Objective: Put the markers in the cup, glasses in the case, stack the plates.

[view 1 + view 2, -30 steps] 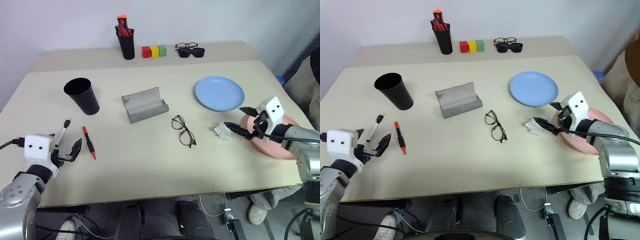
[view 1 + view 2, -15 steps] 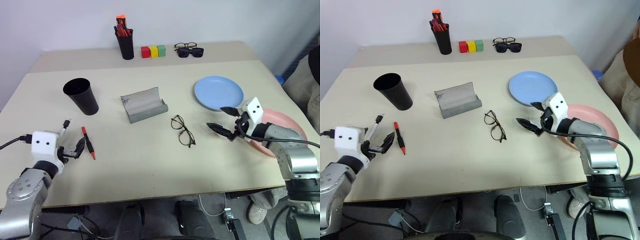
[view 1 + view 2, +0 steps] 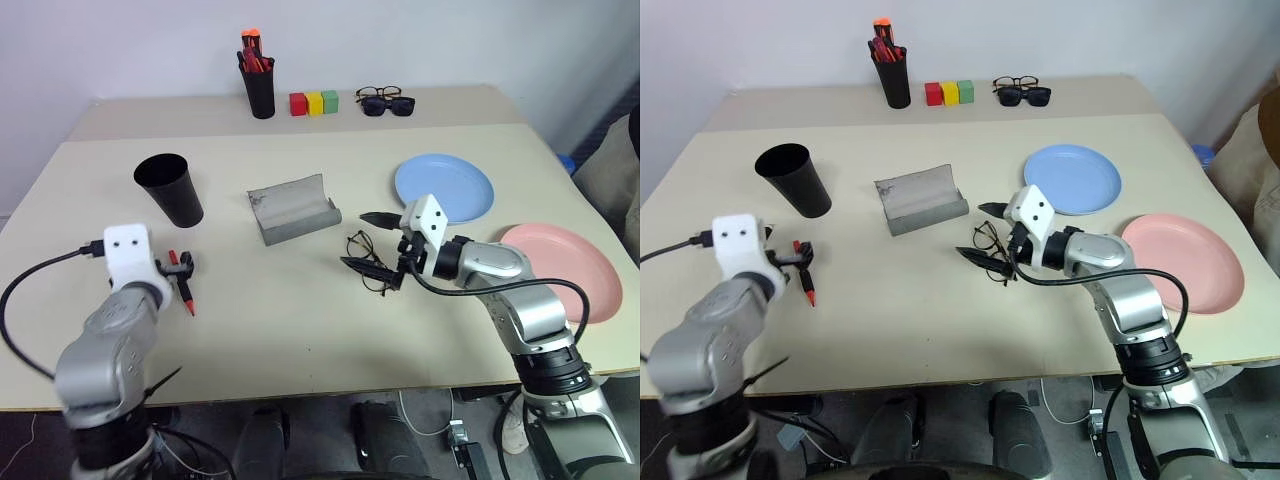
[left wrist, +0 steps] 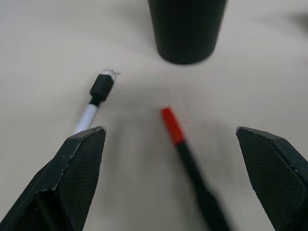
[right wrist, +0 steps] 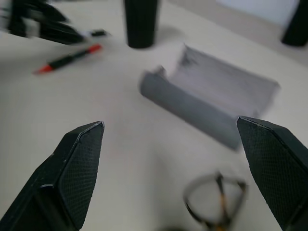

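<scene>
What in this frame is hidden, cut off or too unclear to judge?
- White marker: its lower part is hidden behind the left gripper's finger in the left wrist view.
- Glasses: blurred and cut by the frame edge in the right wrist view.
- Case: interior not visible in the head views.
- Pen pot: pens too small to count.

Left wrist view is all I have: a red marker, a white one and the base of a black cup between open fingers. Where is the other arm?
Observer: The right gripper hangs open over the wire-frame glasses, on the table between the grey case and the blue plate.
Operator: Is the case open?
Observer: Yes, its lid stands up and nothing lies inside.
Operator: Are the plates stacked?
Observer: No. The pink plate lies apart from the blue plate, nearer the table's right edge.
Operator: Anything in the cup?
Observer: The cup looks empty from above; both markers lie on the table.
</scene>
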Motion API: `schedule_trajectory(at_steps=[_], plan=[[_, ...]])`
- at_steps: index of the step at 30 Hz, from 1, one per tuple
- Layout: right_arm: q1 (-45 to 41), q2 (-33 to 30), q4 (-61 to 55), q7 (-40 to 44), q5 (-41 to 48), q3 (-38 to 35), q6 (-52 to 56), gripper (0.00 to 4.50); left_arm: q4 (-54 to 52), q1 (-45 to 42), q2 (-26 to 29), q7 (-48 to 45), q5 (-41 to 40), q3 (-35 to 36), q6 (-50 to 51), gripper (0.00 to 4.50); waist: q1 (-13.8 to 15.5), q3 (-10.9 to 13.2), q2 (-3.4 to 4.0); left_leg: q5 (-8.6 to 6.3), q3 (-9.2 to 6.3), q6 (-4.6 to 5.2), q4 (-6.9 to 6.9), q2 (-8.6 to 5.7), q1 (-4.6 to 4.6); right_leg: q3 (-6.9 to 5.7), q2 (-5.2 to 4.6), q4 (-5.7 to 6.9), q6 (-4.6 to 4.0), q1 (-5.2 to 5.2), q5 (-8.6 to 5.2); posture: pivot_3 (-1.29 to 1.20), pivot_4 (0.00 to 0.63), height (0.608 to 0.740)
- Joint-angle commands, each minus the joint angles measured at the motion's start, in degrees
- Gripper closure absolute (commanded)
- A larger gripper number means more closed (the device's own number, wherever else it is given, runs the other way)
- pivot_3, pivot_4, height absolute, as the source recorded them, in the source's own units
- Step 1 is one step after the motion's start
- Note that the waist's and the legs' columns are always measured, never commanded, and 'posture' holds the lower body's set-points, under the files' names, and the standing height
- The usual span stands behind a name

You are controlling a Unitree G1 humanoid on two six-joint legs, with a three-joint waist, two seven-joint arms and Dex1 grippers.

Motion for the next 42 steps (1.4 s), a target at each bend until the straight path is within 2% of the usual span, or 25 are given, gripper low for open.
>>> schedule_trajectory(at_steps=[1, 5, 8, 11, 14, 22, 24, 26, 27, 29, 31, 34, 35, 37, 42], plan=[[-0.2, 1.7, -4.2, -1.3, 1.1, 1.3, 1.8, 0.0, 1.7, -6.8, 0.7, 4.3, 4.7, 0.5, 13.2, 0.06, -0.4, 0.0, -0.04, 0.0, -0.01, 0.0, -0.01, 0.0, 0.01, -0.01, 0.01, 0.02, 0.0, -0.02, 0.0, 0.0, 0.15, 0.74], [-0.3, 3.5, -5.7, -2.5, 1.2, 2.8, 3.0, 0.0, 6.0, -13.9, -5.8, 5.5, 7.0, 8.7, 18.6, 0.06, -0.7, 0.0, -0.06, 0.0, -0.03, 0.0, -0.06, 0.0, 0.05, -0.01, 0.02, 0.05, -0.01, -0.02, 0.0, 0.0, 0.15, 0.74], [-0.8, 4.7, -5.8, -3.3, 1.1, 3.4, 3.3, 0.0, 9.6, -15.5, -5.4, 6.1, 9.3, 7.8, 19.1, 0.06, -0.7, 0.0, -0.06, 0.0, -0.05, -0.01, -0.08, 0.01, 0.05, -0.03, 0.03, 0.05, -0.01, -0.04, -0.01, 0.0, 0.15, 0.74], [-0.8, 5.5, -6.3, -4.1, 1.2, 3.6, 3.7, 0.0, 11.6, -17.3, -6.9, 4.9, 9.4, 10.1, 19.6, 0.06, -0.6, 0.0, -0.06, 0.01, -0.05, -0.02, -0.08, 0.0, 0.05, -0.03, 0.02, 0.04, -0.01, -0.03, -0.01, 0.0, 0.15, 0.74], [-0.3, 5.7, -6.8, -4.4, 1.3, 3.8, 3.8, 0.0, 12.7, -18.3, -7.4, 4.6, 10.2, 11.3, 19.6, 0.82, -0.5, 0.0, -0.06, 0.01, -0.04, -0.03, -0.08, 0.0, 0.04, -0.02, 0.0, 0.04, -0.01, -0.03, 0.0, 0.0, 0.15, 0.74], [0.6, 5.5, -7.9, -4.9, 2.0, 3.8, 4.2, 0.0, 11.6, -19.1, -8.1, 3.9, 11.8, 13.4, 17.2, 4.49, -0.6, 0.0, -0.06, 0.01, -0.04, -0.04, -0.08, 0.0, 0.05, -0.02, 0.0, 0.04, -0.01, -0.03, 0.0, 0.0, 0.15, 0.74], [0.6, 5.5, -7.9, -4.9, 2.1, 3.8, 4.2, 0.0, 8.7, -17.8, -8.4, 0.8, 9.3, 13.1, 9.8, 4.49, -0.5, 0.0, -0.07, 0.01, -0.04, -0.04, -0.08, 0.0, 0.04, -0.02, 0.0, 0.03, -0.01, -0.03, 0.0, 0.0, 0.15, 0.74], [0.4, 5.4, -7.8, -4.8, 2.2, 3.7, 4.2, 0.0, 3.6, -13.3, -4.7, -7.8, 5.9, 6.6, -1.9, 4.49, -0.7, 0.0, -0.09, 0.01, -0.04, -0.05, -0.1, 0.0, 0.03, -0.02, -0.01, 0.03, -0.01, -0.05, 0.0, 0.0, 0.15, 0.74], [0.2, 5.4, -7.7, -4.7, 2.2, 3.7, 4.2, 0.0, 1.8, -11.6, -3.0, -10.8, 4.7, 3.8, -3.9, 4.49, -0.7, 0.0, -0.1, 0.0, -0.02, -0.08, -0.12, 0.01, 0.02, -0.01, -0.01, 0.03, -0.02, -0.08, 0.0, 0.0, 0.15, 0.74], [-0.4, 5.6, -7.2, -4.6, 2.3, 3.9, 4.1, 0.0, -0.5, -11.0, -2.4, -14.9, 0.8, 2.3, -4.2, 4.49, -0.5, 0.0, -0.1, 0.1, -0.05, -0.79, -0.2, 0.06, 0.01, -0.01, 0.0, 0.12, -0.06, -0.18, -0.01, 0.0, 0.15, 0.74], [-1.2, 6.1, -6.6, -4.4, 2.3, 4.3, 3.8, 0.0, -2.1, -12.1, -2.1, -19.7, -3.7, 0.8, -6.2, 4.49, -0.1, 0.0, -0.11, 0.11, -0.04, -0.82, -0.16, 0.03, 0.01, -0.02, -0.03, 0.06, -0.05, -0.11, -0.01, 0.0, 0.15, 0.74], [-2.4, 6.9, -5.6, -4.3, 2.1, 4.7, 3.4, 0.0, -1.1, -13.6, 1.1, -23.6, -3.9, -3.5, -15.3, 4.49, -0.2, 0.1, -0.14, 0.11, -0.03, -0.82, -0.1, 0.01, -0.04, -0.02, -0.04, 0.01, -0.05, -0.08, -0.02, 0.0, 0.15, 0.74], [-2.7, 7.2, -5.4, -4.3, 2.1, 4.8, 3.4, 0.0, 0.3, -14.4, 1.4, -23.8, -3.8, -3.8, -17.7, 4.49, -0.2, 0.1, -0.14, 0.11, -0.03, -0.81, -0.1, 0.02, -0.04, -0.02, -0.03, 0.02, -0.04, -0.1, -0.02, 0.0, 0.15, 0.74], [-4.2, 8.6, -4.6, -4.7, 1.7, 5.1, 2.6, 0.0, 8.0, -19.7, 4.1, -21.7, 1.1, -4.9, -29.6, 4.49, -0.3, 0.1, -0.14, 0.11, -0.05, -0.81, -0.13, 0.03, -0.01, -0.02, -0.01, 0.04, -0.04, -0.1, -0.02, 0.0, 0.15, 0.74], [-6.9, 11.9, -2.4, -6.8, 0.4, 5.5, 0.9, 0.0, 26.7, -26.8, 7.7, -9.3, 11.5, -4.3, -51.3, 4.49, -0.7, 0.1, -0.14, 0.11, -0.03, -0.8, -0.14, 0.03, 0.01, 0.01, 0.02, 0.04, -0.03, -0.14, -0.02, 0.0, 0.15, 0.74]])
